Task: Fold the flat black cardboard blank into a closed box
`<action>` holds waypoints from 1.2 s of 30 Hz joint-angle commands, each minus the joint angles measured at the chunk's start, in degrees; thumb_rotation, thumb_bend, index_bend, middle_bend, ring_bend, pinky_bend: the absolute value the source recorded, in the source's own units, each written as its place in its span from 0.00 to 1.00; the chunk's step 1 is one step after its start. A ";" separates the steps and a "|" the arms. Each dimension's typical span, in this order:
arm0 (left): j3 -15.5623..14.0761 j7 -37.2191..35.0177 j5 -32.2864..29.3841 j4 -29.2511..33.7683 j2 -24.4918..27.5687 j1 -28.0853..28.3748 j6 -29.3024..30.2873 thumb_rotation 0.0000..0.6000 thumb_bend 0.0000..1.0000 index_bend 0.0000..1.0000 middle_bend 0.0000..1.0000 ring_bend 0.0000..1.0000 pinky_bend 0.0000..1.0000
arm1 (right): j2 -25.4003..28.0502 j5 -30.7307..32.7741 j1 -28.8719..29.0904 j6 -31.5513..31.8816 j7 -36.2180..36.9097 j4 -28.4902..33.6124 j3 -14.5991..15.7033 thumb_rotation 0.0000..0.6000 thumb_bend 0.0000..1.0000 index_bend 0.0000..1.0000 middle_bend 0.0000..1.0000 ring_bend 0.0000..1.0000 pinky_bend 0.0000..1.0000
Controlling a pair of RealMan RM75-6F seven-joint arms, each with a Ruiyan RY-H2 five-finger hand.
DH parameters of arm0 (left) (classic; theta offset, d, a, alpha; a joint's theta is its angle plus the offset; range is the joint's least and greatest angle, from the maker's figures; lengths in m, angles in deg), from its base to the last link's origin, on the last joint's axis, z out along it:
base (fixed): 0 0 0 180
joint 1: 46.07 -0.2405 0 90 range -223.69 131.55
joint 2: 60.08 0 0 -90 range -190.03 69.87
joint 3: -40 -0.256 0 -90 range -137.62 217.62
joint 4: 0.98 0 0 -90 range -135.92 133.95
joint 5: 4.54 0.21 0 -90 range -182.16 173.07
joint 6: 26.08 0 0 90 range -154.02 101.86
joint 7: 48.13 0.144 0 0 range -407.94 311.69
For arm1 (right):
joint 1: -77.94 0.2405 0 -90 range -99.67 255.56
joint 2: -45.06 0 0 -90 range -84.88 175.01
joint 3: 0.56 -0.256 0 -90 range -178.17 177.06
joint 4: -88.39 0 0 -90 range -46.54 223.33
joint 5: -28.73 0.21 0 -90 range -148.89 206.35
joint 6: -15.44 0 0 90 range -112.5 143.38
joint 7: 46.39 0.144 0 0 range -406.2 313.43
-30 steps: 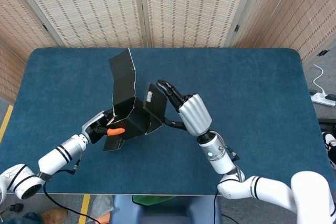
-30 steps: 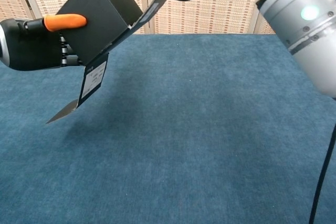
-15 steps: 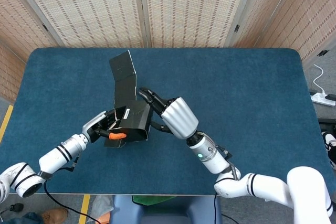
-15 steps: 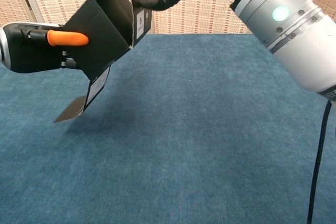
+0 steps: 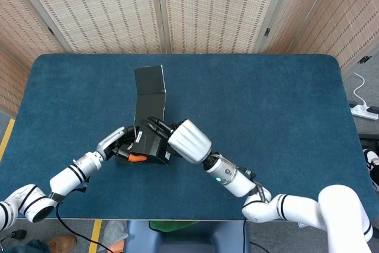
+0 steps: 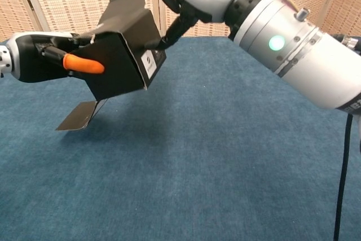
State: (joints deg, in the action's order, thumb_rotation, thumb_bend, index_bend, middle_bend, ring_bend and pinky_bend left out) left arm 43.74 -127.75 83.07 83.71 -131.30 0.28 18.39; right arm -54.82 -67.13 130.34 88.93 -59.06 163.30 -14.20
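Currently the table [image 5: 284, 117] carries nothing of the job; I hold the work clear of its blue cloth so the loose flaps can swing without dragging.

Box [image 5: 151, 140]: partly formed, black, held in the air over the middle of the table, slightly to the left. Its long lid panel [image 5: 149, 87] stands up toward 12 o'clock, not yet closed. One small flap [image 6: 79, 115] hangs below the body, pointing toward the cloth.

Right hand [image 5: 177, 137]: I lay it over the box from the 3 o'clock side, fingers pressed on the folded side wall. I judge this keeps that wall square while the lid is brought over. How firmly the fingers close, I cannot tell.

Left hand [image 6: 42, 63]: I grip the box body from the 9 o'clock side, the orange-tipped thumb [image 6: 83, 64] flat on its face. This hand serves as the clamp; the right does the folding.
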 commanded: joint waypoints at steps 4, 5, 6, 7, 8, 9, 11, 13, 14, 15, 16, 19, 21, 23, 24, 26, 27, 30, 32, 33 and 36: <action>0.09 9.58 -3.13 -1.24 -3.36 0.24 -1.16 1.00 0.19 0.30 0.29 0.44 0.53 | -2.74 -0.68 0.45 -0.50 0.64 -4.82 1.79 1.00 0.00 0.12 0.26 0.75 1.00; 0.11 10.75 -3.44 -1.45 -3.82 0.25 -1.24 1.00 0.18 0.30 0.29 0.44 0.53 | -3.18 -0.83 0.52 -0.48 0.76 -5.57 2.02 1.00 0.00 0.12 0.26 0.75 1.00; 0.15 11.82 -3.76 -1.65 -4.29 0.25 -1.32 1.00 0.18 0.30 0.29 0.44 0.53 | -3.66 -1.02 0.60 -0.40 0.91 -6.38 2.25 1.00 0.00 0.13 0.27 0.75 1.00; 0.20 13.04 -4.22 -1.90 -4.92 0.26 -1.50 1.00 0.18 0.30 0.29 0.44 0.53 | -4.28 -1.23 0.72 -0.45 1.06 -7.49 2.57 1.00 0.00 0.14 0.27 0.75 1.00; 0.20 13.89 -4.53 -2.12 -5.38 0.28 -1.70 1.00 0.18 0.30 0.29 0.44 0.53 | -4.74 -1.35 0.80 -0.54 1.10 -8.30 2.83 1.00 0.00 0.14 0.28 0.75 1.00; 0.18 14.76 -4.78 -2.42 -5.87 0.31 -1.91 1.00 0.18 0.30 0.29 0.44 0.53 | -5.23 -1.52 0.90 -0.57 1.18 -9.14 3.08 1.00 0.00 0.15 0.29 0.75 1.00; 0.06 16.78 -5.33 -3.35 -7.18 0.32 -2.32 1.00 0.18 0.30 0.29 0.44 0.53 | -6.52 -1.73 1.09 -0.70 1.20 -11.26 3.58 1.00 0.00 0.17 0.30 0.76 1.00; -0.26 19.11 -5.51 -4.77 -8.72 0.25 -2.50 1.00 0.18 0.30 0.29 0.44 0.53 | -8.00 -2.10 1.21 -0.52 0.62 -13.69 4.08 1.00 0.01 0.19 0.32 0.76 1.00; -0.50 20.49 -5.63 -5.70 -9.65 0.19 -2.64 1.00 0.18 0.30 0.29 0.44 0.53 | -8.84 -2.28 1.22 -0.40 0.57 -15.02 4.41 1.00 0.01 0.20 0.33 0.77 1.00; -0.63 21.40 -5.78 -6.35 -10.34 0.10 -2.68 1.00 0.18 0.30 0.29 0.44 0.53 | -9.48 -2.30 1.18 -0.36 0.63 -15.97 4.63 1.00 0.02 0.21 0.34 0.77 1.00; -0.71 22.20 -6.01 -6.97 -11.03 -0.04 -2.67 1.00 0.18 0.30 0.29 0.44 0.52 | -10.09 -2.24 1.12 -0.40 0.74 -16.89 4.85 1.00 0.02 0.22 0.35 0.77 1.00; -0.76 23.43 -6.38 -7.97 -12.13 -0.24 -2.66 1.00 0.18 0.30 0.29 0.44 0.52 | -11.03 -2.04 1.02 -0.67 1.05 -18.32 5.20 1.00 0.04 0.25 0.37 0.78 1.00; -0.72 23.79 -6.53 -8.26 -12.46 -0.33 -2.60 1.00 0.18 0.30 0.29 0.44 0.52 | -11.34 -2.01 1.00 -0.67 1.22 -18.80 5.29 1.00 0.05 0.26 0.38 0.78 1.00; -0.79 25.21 -6.89 -9.57 -13.88 -0.71 -2.35 1.00 0.18 0.29 0.28 0.43 0.52 | -12.44 -1.68 0.75 -1.50 1.84 -20.59 6.08 1.00 0.07 0.28 0.39 0.78 1.00; -1.06 26.50 -6.75 -10.59 -14.75 -0.92 -2.09 1.00 0.19 0.28 0.27 0.43 0.52 | -12.97 -1.66 0.44 -2.01 2.42 -21.46 6.92 1.00 0.08 0.28 0.39 0.78 1.00; -1.40 29.68 -6.32 -12.74 -16.71 -1.71 -0.24 1.00 0.19 0.27 0.26 0.42 0.52 | -13.41 -2.46 -0.57 -1.08 3.74 -22.63 8.61 1.00 0.08 0.28 0.39 0.78 1.00; -1.42 31.01 -6.20 -13.45 -17.46 -2.09 0.63 1.00 0.19 0.26 0.26 0.42 0.51 | -13.47 -2.92 -0.92 -0.51 4.54 -23.16 9.25 1.00 0.08 0.28 0.39 0.78 1.00; -1.53 34.00 -5.60 -13.83 -18.40 -2.93 2.69 1.00 0.19 0.25 0.25 0.42 0.51 | -13.44 -3.87 -1.98 1.12 5.72 -23.96 10.56 1.00 0.08 0.28 0.38 0.78 1.00; -1.64 36.06 -5.22 -13.84 -18.73 -3.22 3.54 1.00 0.19 0.24 0.25 0.42 0.51 | -13.44 -4.27 -2.56 1.76 6.10 -24.37 11.22 1.00 0.08 0.28 0.38 0.78 1.00; -1.63 37.58 -5.21 -13.98 -19.05 -3.35 3.90 1.00 0.19 0.24 0.25 0.42 0.51 | -13.46 -4.50 -2.88 2.10 6.31 -24.68 11.59 1.00 0.08 0.28 0.38 0.78 1.00; -1.25 40.64 -5.78 -14.15 -19.84 -3.48 4.13 1.00 0.19 0.24 0.24 0.42 0.51 | -13.50 -4.98 -3.50 2.60 6.41 -25.63 12.35 1.00 0.08 0.28 0.38 0.78 1.00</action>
State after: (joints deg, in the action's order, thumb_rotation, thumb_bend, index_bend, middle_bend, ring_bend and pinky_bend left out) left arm 42.34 -88.67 77.46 69.88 -150.38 -2.86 21.96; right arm -68.29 -71.91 127.06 91.34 -52.72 137.91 -2.08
